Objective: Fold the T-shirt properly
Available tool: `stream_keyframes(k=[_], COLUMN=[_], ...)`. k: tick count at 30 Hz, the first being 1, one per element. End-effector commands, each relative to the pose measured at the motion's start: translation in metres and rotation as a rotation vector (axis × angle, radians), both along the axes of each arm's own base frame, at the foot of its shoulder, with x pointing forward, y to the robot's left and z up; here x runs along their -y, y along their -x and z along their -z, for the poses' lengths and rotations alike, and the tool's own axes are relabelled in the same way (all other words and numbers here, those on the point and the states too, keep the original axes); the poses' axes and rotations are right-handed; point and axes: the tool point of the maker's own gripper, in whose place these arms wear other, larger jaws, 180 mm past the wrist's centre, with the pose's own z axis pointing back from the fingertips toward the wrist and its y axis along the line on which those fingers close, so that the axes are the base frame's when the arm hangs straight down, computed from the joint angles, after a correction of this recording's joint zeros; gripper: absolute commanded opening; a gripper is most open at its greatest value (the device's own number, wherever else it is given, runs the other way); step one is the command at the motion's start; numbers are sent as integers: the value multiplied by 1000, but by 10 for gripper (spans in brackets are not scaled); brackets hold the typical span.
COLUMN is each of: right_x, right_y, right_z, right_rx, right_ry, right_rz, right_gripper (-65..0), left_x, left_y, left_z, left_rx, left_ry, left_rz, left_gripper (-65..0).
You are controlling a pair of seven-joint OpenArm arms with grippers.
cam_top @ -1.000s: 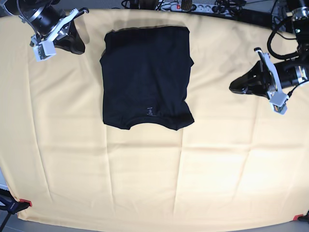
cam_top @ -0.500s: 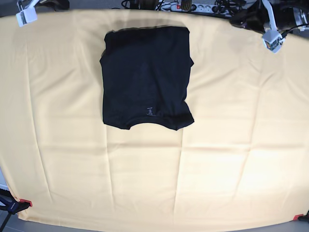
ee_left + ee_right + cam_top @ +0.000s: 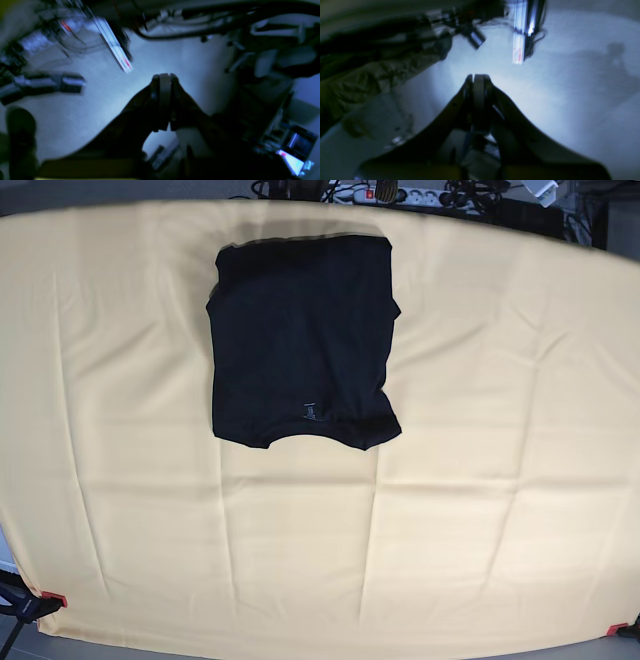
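The black T-shirt (image 3: 303, 340) lies folded into a rectangle on the pale yellow cloth (image 3: 320, 530), toward the far middle of the table, its small neck label (image 3: 311, 411) near the front edge. Both arms are out of the base view, except for a bit of the right gripper at the top edge. My left gripper (image 3: 163, 77) is shut and empty, pointing at the floor off the table. My right gripper (image 3: 478, 77) is shut and empty, also over the floor. The T-shirt is not in either wrist view.
A power strip and cables (image 3: 400, 194) lie beyond the table's far edge. Red clamps hold the cloth at the front corners (image 3: 50, 598). Wrist views show blurred floor, cables and equipment (image 3: 45, 82).
Both arms have drawn back from the table's far corners and left the base view, except for a bit of the right gripper. The T-shirt has not moved.
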Motion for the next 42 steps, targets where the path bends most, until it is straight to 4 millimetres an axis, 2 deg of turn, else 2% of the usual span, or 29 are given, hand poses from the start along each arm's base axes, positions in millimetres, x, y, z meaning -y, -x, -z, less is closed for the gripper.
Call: stream_keyframes(k=[1,4,7,11,14,20,24,27,29,32,35,38,42], right_x=[0,-6,-9,-13,-23,-42,-46,-56,-65,-83,-107,-115,-125], right_y=[12,33,39,26,16,4,-3,-8,-10,-12,-18,-24,-42], right_z=[5,42,83,135,167,215,241,253,258,262,260,262,262], right_rx=[-30,-99,-127,-90,-86,-111,-63,3,44,76,128,165,192], right_ry=[-7,-4,28,55,45,72,178,244,275,294,266,287,257], right_rz=[-8,-45,-85,-81,-96,-167,-263,-354,-397,-413,-406,-452,-433], right_gripper=[-650,-650,-650,-650,-650,-650,-650,-650,-650,-650,-650,-650,-650], left_x=[3,6,4,-1,-1,17,21,28,42,72,89,118,119], left_y=[10,29,37,26,25,24,11,-4,-5,2,7,2,-6], left_z=[5,39,80,138,178,238,274,290,295,296,296,293,294], left_rx=[-35,-116,-161,-121,-133,-141,-74,43,72,77,84,89,102], left_ry=[12,-10,-66,-129,-163,-197,-341,-448,-483,-457,-443,-392,-388], left_rz=[-13,-49,-67,-87,-91,-108,-181,-235,-247,-188,-144,-138,-139], left_gripper=[-650,-650,-650,-650,-650,-650,-650,-650,-650,-650,-650,-650,-650])
